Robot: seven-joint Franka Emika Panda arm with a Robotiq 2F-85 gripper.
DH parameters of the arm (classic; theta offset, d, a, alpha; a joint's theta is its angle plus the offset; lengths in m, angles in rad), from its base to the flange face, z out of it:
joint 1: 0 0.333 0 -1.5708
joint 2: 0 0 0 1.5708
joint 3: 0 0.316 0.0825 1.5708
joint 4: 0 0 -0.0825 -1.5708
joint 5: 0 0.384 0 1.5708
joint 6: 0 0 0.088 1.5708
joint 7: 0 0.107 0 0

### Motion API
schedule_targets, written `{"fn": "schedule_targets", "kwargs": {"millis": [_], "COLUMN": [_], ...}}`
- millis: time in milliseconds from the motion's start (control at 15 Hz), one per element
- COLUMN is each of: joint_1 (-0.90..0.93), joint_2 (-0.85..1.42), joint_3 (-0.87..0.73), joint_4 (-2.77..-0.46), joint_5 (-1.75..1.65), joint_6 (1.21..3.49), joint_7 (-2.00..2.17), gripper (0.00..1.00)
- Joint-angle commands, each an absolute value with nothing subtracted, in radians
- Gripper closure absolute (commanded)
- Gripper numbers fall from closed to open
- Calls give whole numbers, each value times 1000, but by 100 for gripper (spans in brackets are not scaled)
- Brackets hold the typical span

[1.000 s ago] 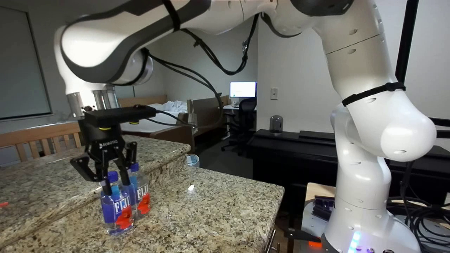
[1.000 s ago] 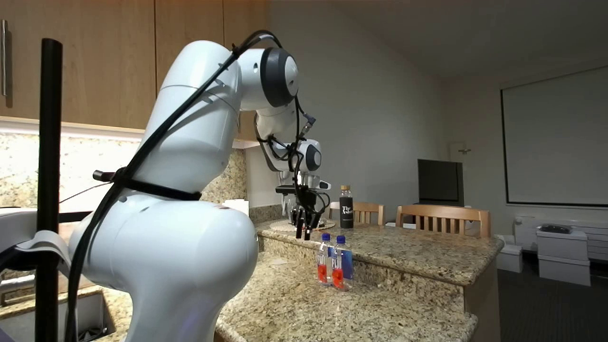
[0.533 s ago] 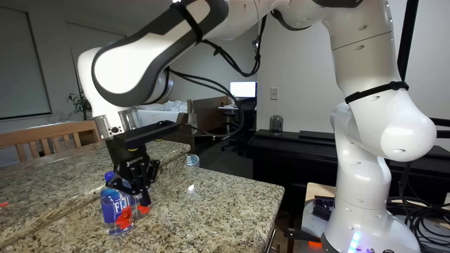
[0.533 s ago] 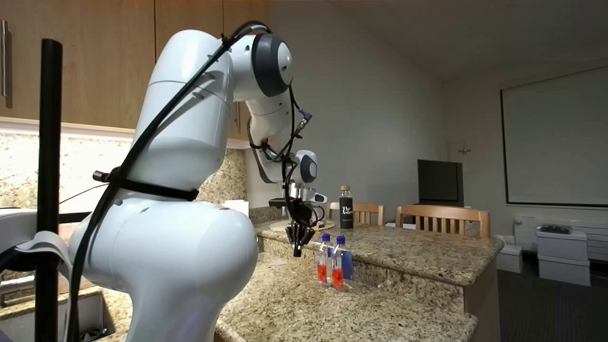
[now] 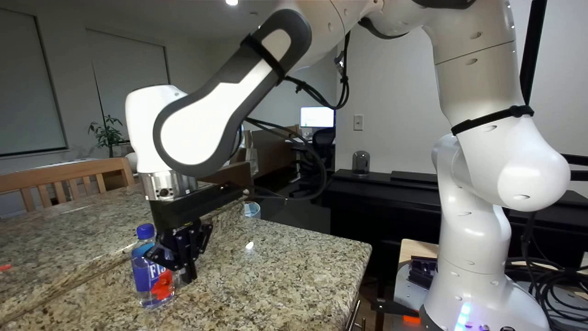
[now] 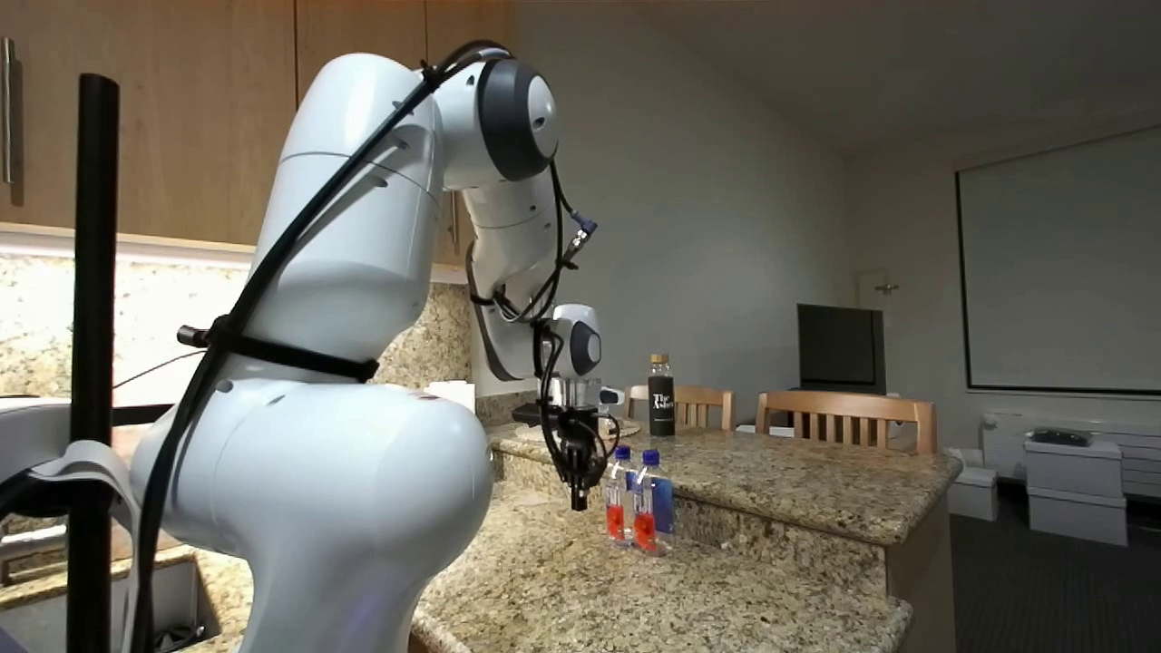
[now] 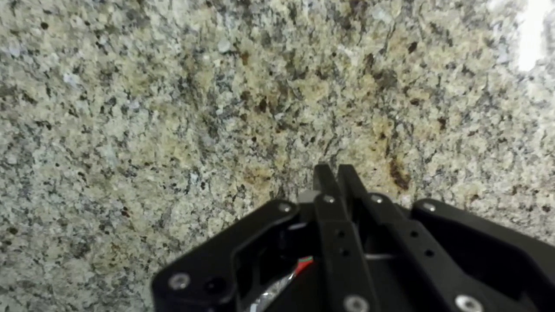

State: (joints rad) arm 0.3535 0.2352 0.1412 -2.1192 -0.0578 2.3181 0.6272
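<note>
My gripper [image 7: 333, 170] points down at the granite counter with its fingers drawn together, only a thin gap between the tips and nothing held. In an exterior view its tips [image 5: 189, 275] are low beside a clear FIJI water bottle [image 5: 143, 276] with a blue cap and a red flower label; the gripper covers most of a second bottle there. Another exterior view shows both upright bottles, the left one [image 6: 616, 508] and the right one [image 6: 646, 517], just right of the gripper [image 6: 579, 501]. A sliver of clear and red bottle [image 7: 282, 284] shows behind the finger linkage.
A raised granite ledge [image 6: 798, 476] runs behind the bottles. On it stands a black bottle with a cork-coloured cap [image 6: 661, 399]. Wooden chairs [image 6: 848, 413] are beyond it. The lower counter [image 5: 275, 266] ends at a front edge toward the arm's base.
The fingers, parted above the bottles a second ago, have closed. The gripper has moved away from the near bottle and come down beside the bottles, tilting and then straightening. Both bottles stay put.
</note>
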Motion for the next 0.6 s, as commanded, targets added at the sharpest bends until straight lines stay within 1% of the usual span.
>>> {"fn": "schedule_targets", "kwargs": {"millis": [0, 133, 533], "joint_1": [357, 357, 359], "joint_2": [192, 196, 201], "joint_3": [131, 128, 119], "joint_4": [-2195, -2205, -2229], "joint_5": [-148, -181, -221], "joint_6": [2411, 2452, 2560], "joint_7": [724, 760, 818], "gripper": [92, 90, 90]}}
